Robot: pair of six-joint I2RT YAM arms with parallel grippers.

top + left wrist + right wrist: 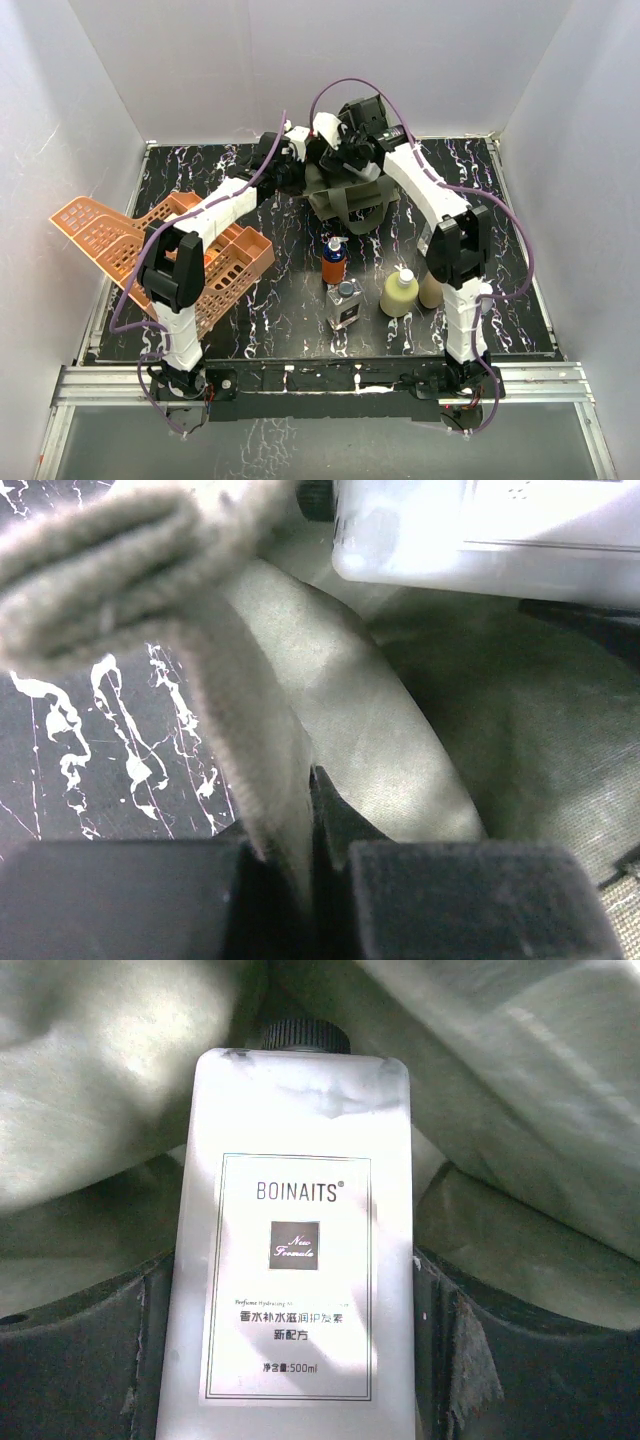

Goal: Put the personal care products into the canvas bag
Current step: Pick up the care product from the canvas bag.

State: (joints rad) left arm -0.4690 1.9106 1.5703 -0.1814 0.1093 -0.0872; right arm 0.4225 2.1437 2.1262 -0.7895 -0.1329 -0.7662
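The bag sits at the far middle of the desk, and both arms meet over it. The left end effector is pinched tight on a fold of the bag's rim fabric at its left side, probably to hold the soft mouth open and keep the bag from sliding. The right end effector has its jaws wide, clamped on the sides of a pale bottle with a black cap. The cap points into the olive folds, so the bottle looks to be at the mouth or just inside, ready for release. 4 more stand on the bag's near side: an orange bottle, a square bottle, a pump bottle and a tan bottle partly behind the right arm. Orange baskets lie at the left, outside the job
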